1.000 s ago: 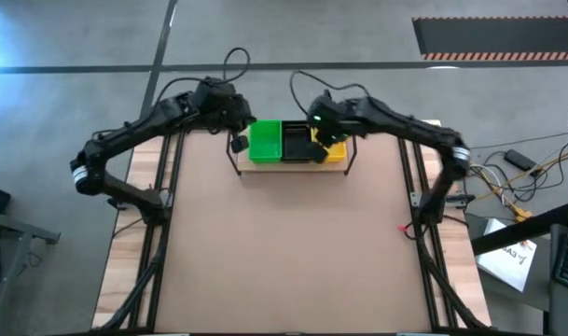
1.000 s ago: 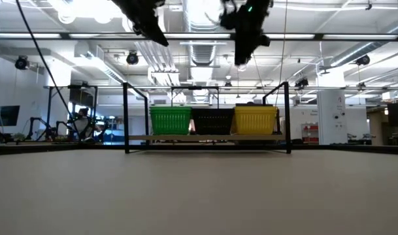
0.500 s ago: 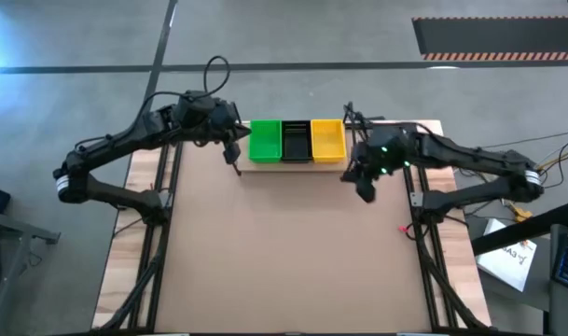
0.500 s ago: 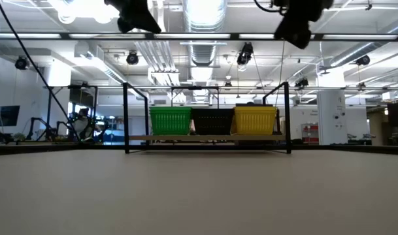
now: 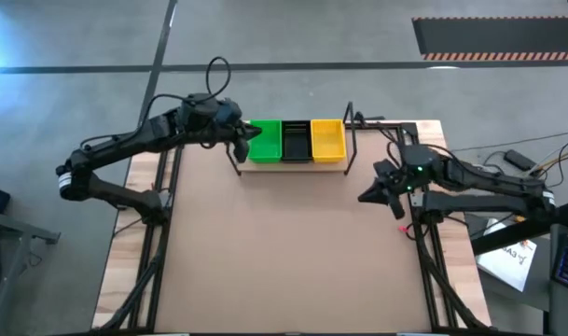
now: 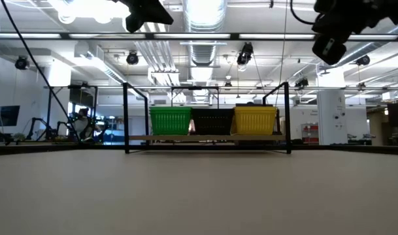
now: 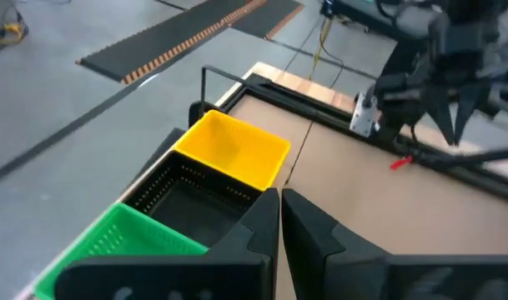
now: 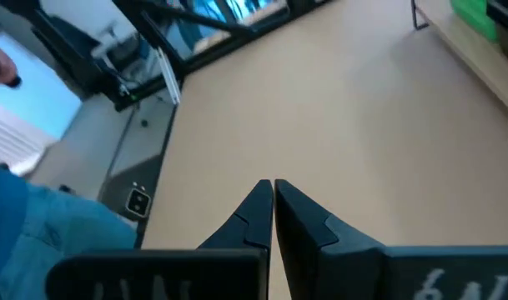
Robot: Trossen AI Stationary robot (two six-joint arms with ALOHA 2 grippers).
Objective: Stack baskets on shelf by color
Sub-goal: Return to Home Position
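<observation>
The shelf (image 5: 293,166), a light wooden board with black wire frames at both ends, stands at the table's far edge. On it, three baskets sit side by side: green (image 5: 267,142), black (image 5: 297,140) and yellow (image 5: 328,139). The low view shows them resting on the board (image 6: 208,138). My left gripper (image 5: 242,140) hovers shut, high above the shelf's left end, beside the green basket (image 7: 120,246). My right gripper (image 5: 369,194) is shut and empty, raised over the table to the right of the shelf and nearer than it.
The brown tabletop (image 5: 284,252) spreads out in front of the shelf. A small red thing (image 5: 402,228) lies at the table's right edge. The black frame rails (image 5: 423,243) run along both sides. A person's blue sleeve (image 8: 20,225) shows beyond the table edge.
My right gripper has swung from above the yellow and black baskets toward the table's right and near edges, coming clear of the shelf, and stays high. The baskets have kept still on the shelf. My left gripper has stayed by the shelf's left end.
</observation>
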